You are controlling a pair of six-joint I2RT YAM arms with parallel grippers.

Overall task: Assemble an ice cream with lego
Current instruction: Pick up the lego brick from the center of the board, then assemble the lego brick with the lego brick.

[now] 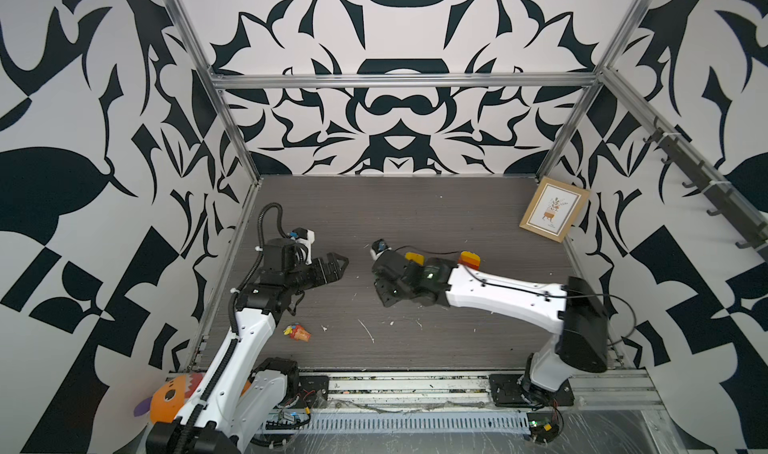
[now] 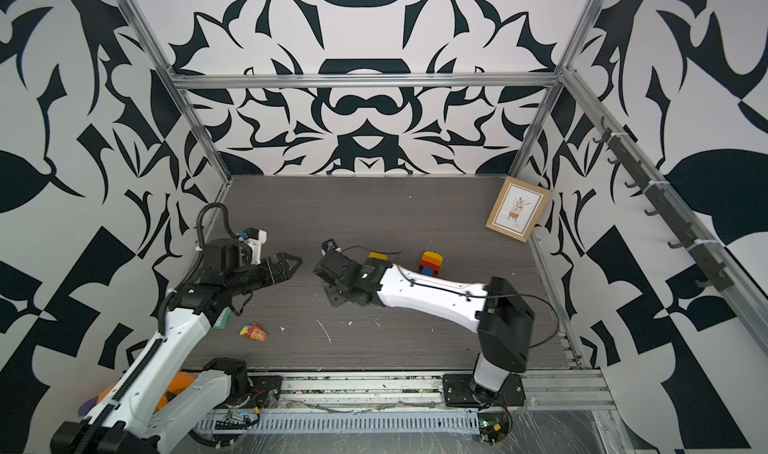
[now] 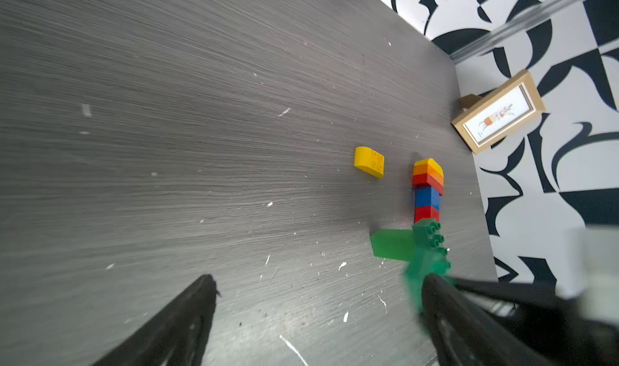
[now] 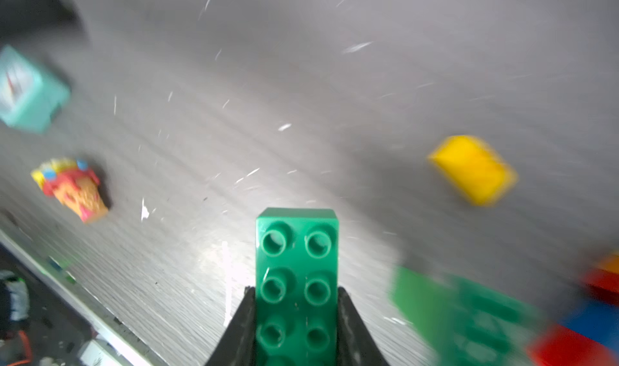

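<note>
Grey wood-grain table [image 1: 415,215]. On it: yellow dome brick [image 3: 369,162], brick stack [image 3: 427,190], pale green brick [image 3: 392,244], small colourful toy, picture frame [image 1: 554,209].

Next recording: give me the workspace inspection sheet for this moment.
Surface: grey wood-grain table, white flecks.
Job's things: brick stack; loose yellow brick beside it; other green bricks by the stack; one green brick gripped.
Clutter: small colourful toy, teal box, plush toy, framed picture.
Grippers: left gripper open, empty; right gripper shut on the green brick.
Cables: black cable along right arm; corrugated hose on left arm.
Surroundings: patterned walls, aluminium frame, hook rail.
</note>
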